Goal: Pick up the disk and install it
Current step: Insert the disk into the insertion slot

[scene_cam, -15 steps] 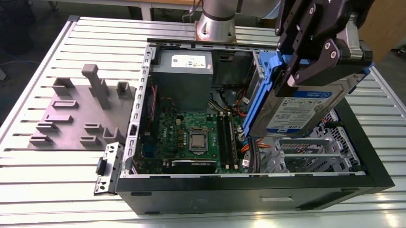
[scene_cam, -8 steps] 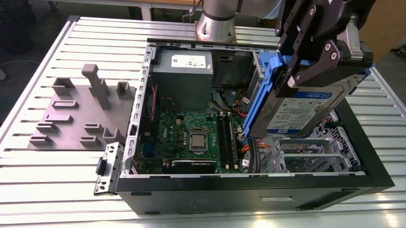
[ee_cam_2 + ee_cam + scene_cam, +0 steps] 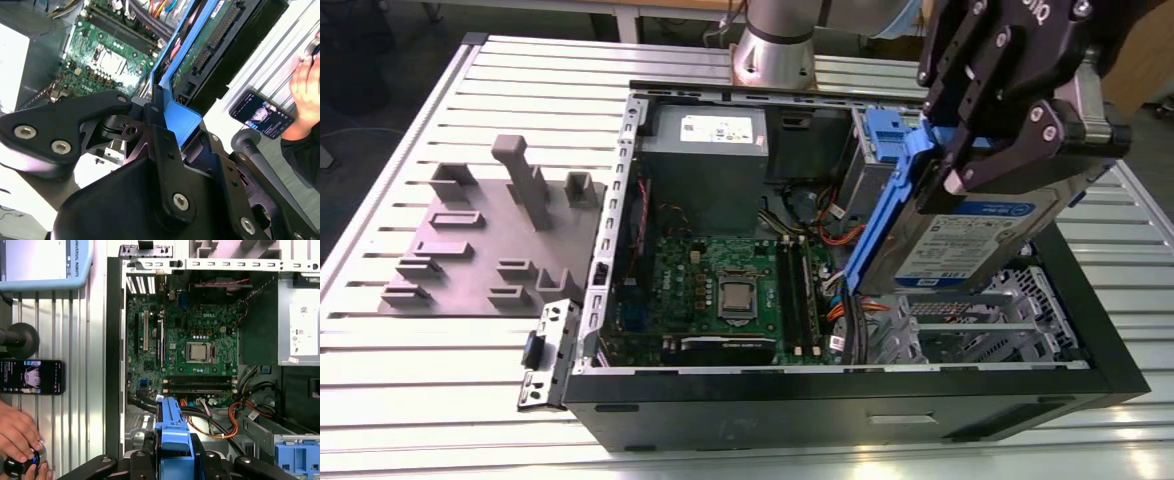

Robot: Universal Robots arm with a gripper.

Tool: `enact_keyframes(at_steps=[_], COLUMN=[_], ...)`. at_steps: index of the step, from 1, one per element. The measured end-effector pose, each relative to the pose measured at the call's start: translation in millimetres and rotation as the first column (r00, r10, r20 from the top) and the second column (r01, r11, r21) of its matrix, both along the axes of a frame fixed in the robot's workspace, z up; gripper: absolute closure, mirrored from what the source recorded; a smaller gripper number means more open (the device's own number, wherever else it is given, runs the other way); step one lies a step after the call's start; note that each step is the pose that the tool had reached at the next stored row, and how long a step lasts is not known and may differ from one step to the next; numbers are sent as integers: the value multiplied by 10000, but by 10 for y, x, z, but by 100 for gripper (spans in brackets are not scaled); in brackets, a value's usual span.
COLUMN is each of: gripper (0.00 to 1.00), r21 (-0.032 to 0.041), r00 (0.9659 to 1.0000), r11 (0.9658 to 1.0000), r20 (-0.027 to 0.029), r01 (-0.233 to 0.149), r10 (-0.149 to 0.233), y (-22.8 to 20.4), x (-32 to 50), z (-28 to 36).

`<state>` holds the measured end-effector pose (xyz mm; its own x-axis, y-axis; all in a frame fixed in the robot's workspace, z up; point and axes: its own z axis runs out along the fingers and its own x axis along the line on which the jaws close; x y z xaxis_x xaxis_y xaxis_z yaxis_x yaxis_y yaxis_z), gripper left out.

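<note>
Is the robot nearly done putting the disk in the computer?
About halfway. Done: the disk is picked up. In hand: the gripper is shut on its blue carrier, holding it tilted above the open computer case. Left: it isn't seated anywhere inside the case yet.

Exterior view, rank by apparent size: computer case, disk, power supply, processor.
1. computer case
2. disk and power supply: look alike; the disk, held in the pincer, is nearer the camera, so unranked
3. processor
</note>
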<state>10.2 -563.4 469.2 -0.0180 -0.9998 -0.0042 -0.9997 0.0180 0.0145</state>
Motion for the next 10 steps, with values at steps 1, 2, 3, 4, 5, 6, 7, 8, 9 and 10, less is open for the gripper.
enact_keyframes(at_steps=[1,2,3,4,5,6,7,8,9,10], gripper=[64,64,64,64,64,64,64,64,64,64], r21=[1,2,1,1,1,1,2,1,1,2], r00=[10000,10000,10000,10000,10000,10000,10000,10000,10000,10000], r11=[10000,10000,10000,10000,10000,10000,10000,10000,10000,10000], r20=[1,0,0,0,0,0,1,0,1,1], r01=[-1,-1,0,0,0,-1,-1,-1,-1,0], r10=[1,1,0,0,0,1,1,1,1,0], y=[0,-1,-1,-1,-1,-1,-1,-2,-2,-4], x=[37,75,110,145,175,203,226,248,269,288], z=[-6,-13,-19,-26,-34,-41,-49,-57,-65,-74])
